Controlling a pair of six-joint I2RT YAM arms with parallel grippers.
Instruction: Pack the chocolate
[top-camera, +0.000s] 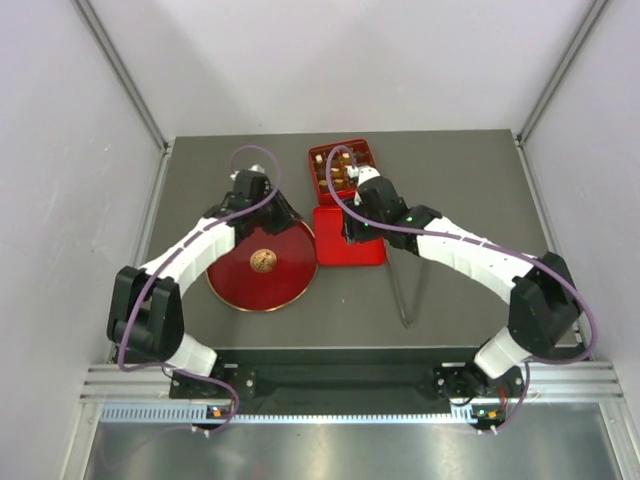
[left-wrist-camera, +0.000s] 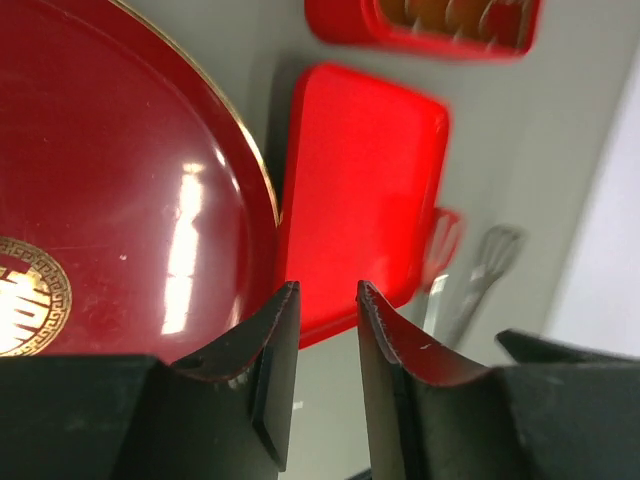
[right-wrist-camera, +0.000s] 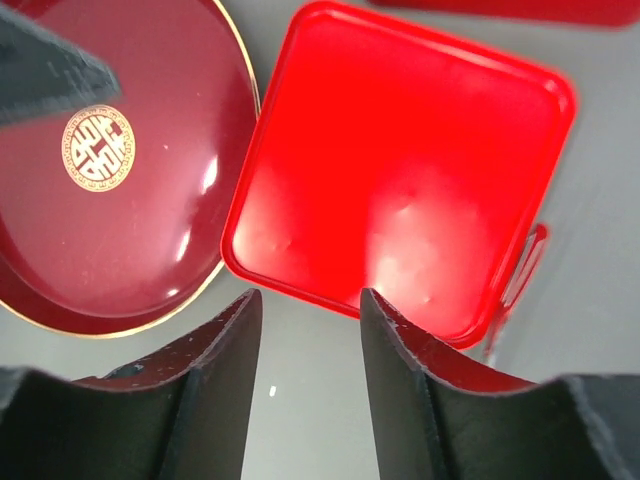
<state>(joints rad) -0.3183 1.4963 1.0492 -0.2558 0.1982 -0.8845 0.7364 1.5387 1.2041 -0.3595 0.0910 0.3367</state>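
Note:
The chocolate (top-camera: 336, 172), several small cream, tan and dark pieces, lies in an open red box (top-camera: 318, 158) at the back of the table. The box's edge shows at the top of the left wrist view (left-wrist-camera: 350, 25). The box's red lid (top-camera: 350, 250) lies flat in front of it, beside a dark red round plate (top-camera: 240, 280). My left gripper (top-camera: 278, 212) is open and empty over the plate's right rim (left-wrist-camera: 325, 290). My right gripper (top-camera: 352, 228) is open and empty above the lid's near edge (right-wrist-camera: 307, 295). The lid shows in both wrist views (left-wrist-camera: 360, 180) (right-wrist-camera: 400, 170).
The plate (right-wrist-camera: 150, 230) has a gold emblem (right-wrist-camera: 98, 148) at its centre and holds nothing else. Metal tongs (top-camera: 405, 290) lie on the table right of the lid and show in the left wrist view (left-wrist-camera: 490, 265). White walls enclose the grey table (top-camera: 470, 180).

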